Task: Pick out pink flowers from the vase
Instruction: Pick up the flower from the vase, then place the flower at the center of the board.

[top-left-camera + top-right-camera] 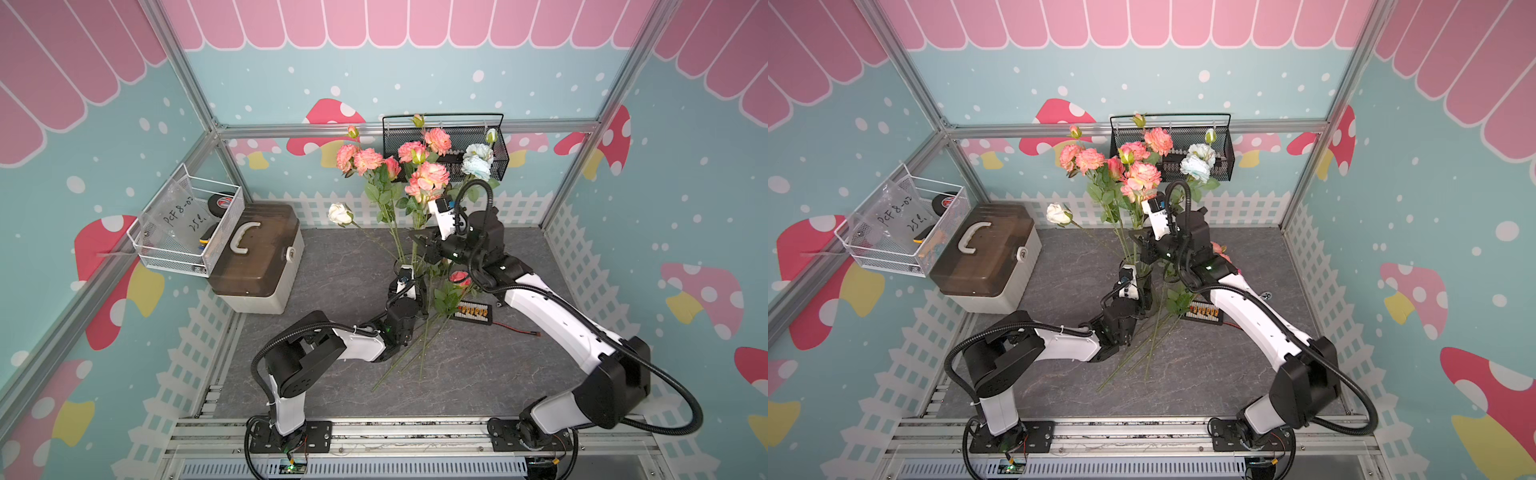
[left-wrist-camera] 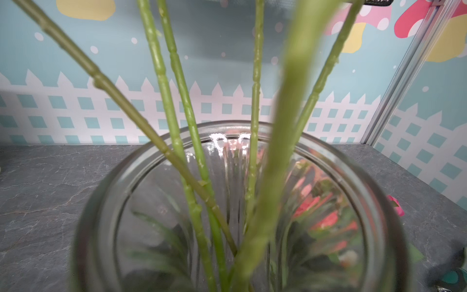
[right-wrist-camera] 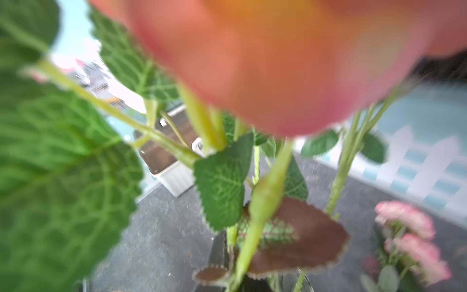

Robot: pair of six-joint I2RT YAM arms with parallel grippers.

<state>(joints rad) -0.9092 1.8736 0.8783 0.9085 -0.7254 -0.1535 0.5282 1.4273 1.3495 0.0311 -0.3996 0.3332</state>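
The clear ribbed vase (image 1: 400, 263) stands mid-table with several green stems in it. My left gripper (image 1: 409, 287) is partly open, gripping its body; in the left wrist view only the vase rim (image 2: 121, 189) and stems (image 2: 255, 101) show, the jaws hidden. Pink flowers (image 1: 428, 176) bunch high above the vase. My right gripper (image 1: 422, 245) sits just above the rim, shut on one pink flower's stem (image 3: 252, 240); a blurred pink head (image 3: 278, 63) fills that view. More pink flowers (image 1: 459, 277) lie on the table to the right of the vase, stems (image 1: 415, 345) pointing to the front.
A white rose (image 1: 340, 214) leans left out of the vase and pale blue blooms (image 1: 478, 160) lean right. A brown-lidded box (image 1: 257, 257) and a white wire basket (image 1: 187, 224) stand at the left. A black mesh basket (image 1: 444, 145) hangs on the back wall. A black connector strip (image 1: 473, 311) lies by the flowers on the table.
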